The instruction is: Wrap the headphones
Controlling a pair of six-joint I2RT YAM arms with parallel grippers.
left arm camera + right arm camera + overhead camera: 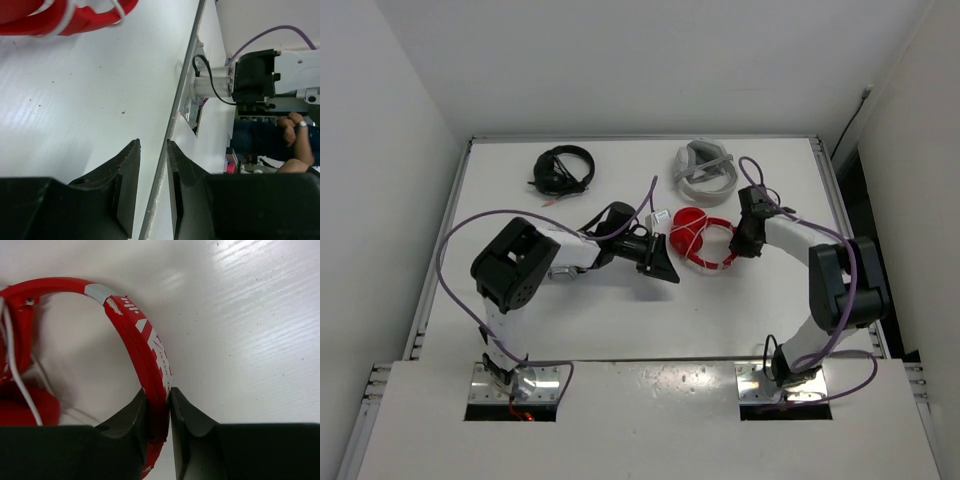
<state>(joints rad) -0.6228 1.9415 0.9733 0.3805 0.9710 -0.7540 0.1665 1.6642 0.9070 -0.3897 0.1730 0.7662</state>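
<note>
The red headphones [703,240] lie at mid-table, with their thin white cable [13,352] looped over the earcups. My right gripper [741,246] is at their right side, shut on the red headband [142,337]; in the right wrist view the band runs straight between the gripper's [157,392] jaws. My left gripper [667,268] is just left of the headphones, raised over the table. Its jaws stand a narrow gap apart with nothing between them [153,142]. The headphones show at the top left of the left wrist view [75,20], apart from that gripper.
Black headphones [563,170] lie at the back left and grey-silver headphones [705,168] at the back right, close behind the right gripper. The table's front edge [175,110] shows in the distance between the left jaws. A person's arm [295,127] shows beyond the table.
</note>
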